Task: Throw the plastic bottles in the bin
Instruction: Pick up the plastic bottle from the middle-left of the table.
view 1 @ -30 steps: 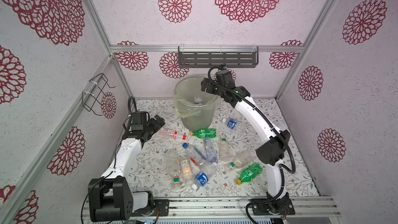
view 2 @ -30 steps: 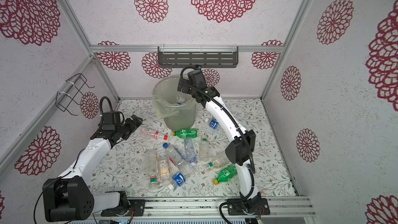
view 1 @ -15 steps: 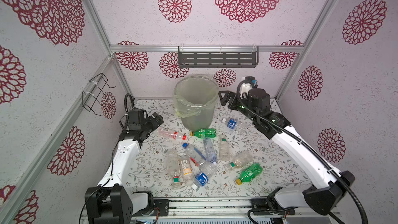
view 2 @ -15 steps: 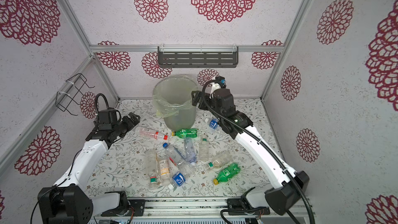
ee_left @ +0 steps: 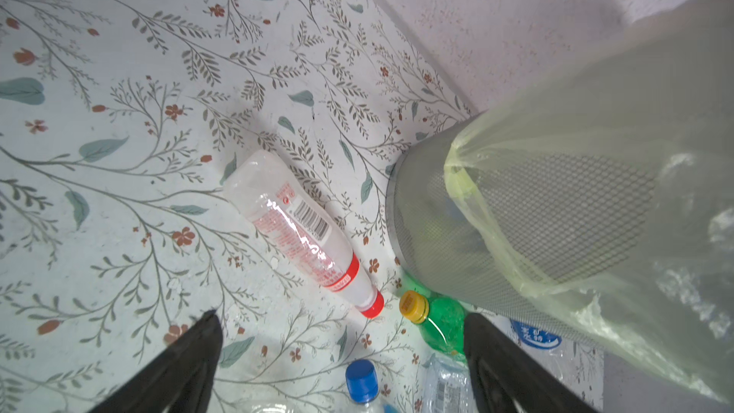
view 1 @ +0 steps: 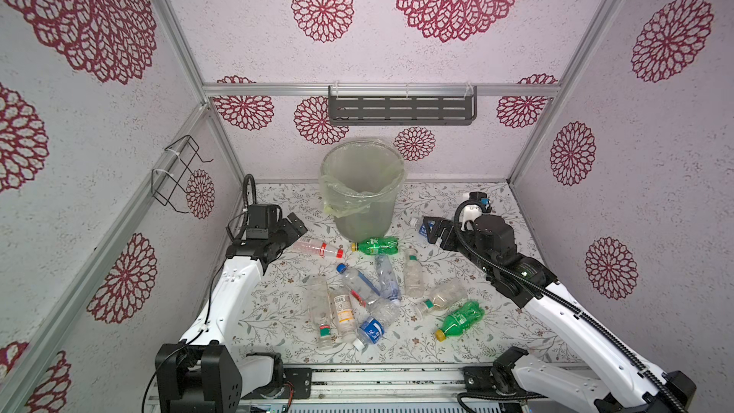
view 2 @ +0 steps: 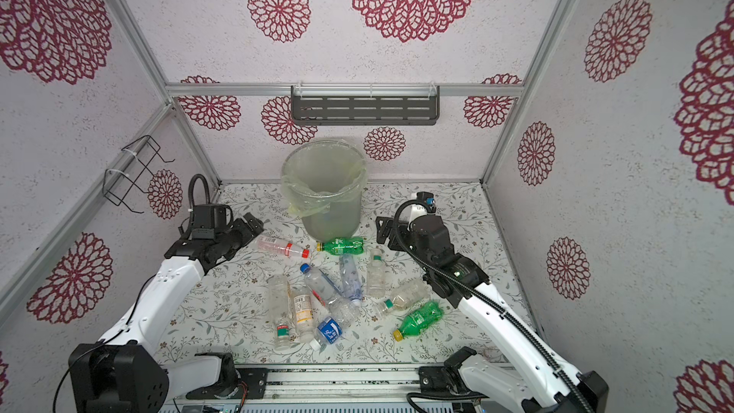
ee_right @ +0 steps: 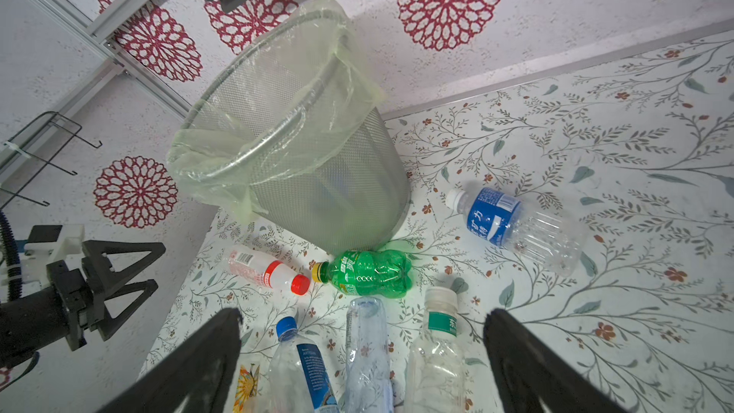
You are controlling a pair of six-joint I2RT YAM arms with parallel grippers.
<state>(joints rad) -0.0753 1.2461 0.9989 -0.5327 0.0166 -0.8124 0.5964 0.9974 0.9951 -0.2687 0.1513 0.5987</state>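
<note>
The bin [view 1: 361, 188] [view 2: 323, 188], grey mesh lined with a yellowish bag, stands upright at the back middle. Several plastic bottles lie on the floral floor in front of it. A red-capped bottle [view 1: 317, 249] [ee_left: 306, 232] and a green bottle [view 1: 375, 245] [ee_right: 365, 272] lie by its base, and clear bottles [view 1: 365, 292] are heaped further forward. My left gripper [view 1: 294, 230] [ee_left: 341, 317] hangs open and empty just left of the red-capped bottle. My right gripper [view 1: 429, 230] [ee_right: 362, 313] is open and empty, high to the right of the bin, above a blue-labelled bottle [ee_right: 512, 228].
A dark slotted shelf [view 1: 401, 110] hangs on the back wall above the bin. A wire rack [view 1: 178, 172] sticks out from the left wall. A second green bottle [view 1: 458, 319] lies front right. The metal rail [view 1: 377, 379] runs along the front edge.
My right arm has swung away from above the bin, down and to the right, and now hangs high beside it. The left arm has barely shifted. Both grippers stayed open.
</note>
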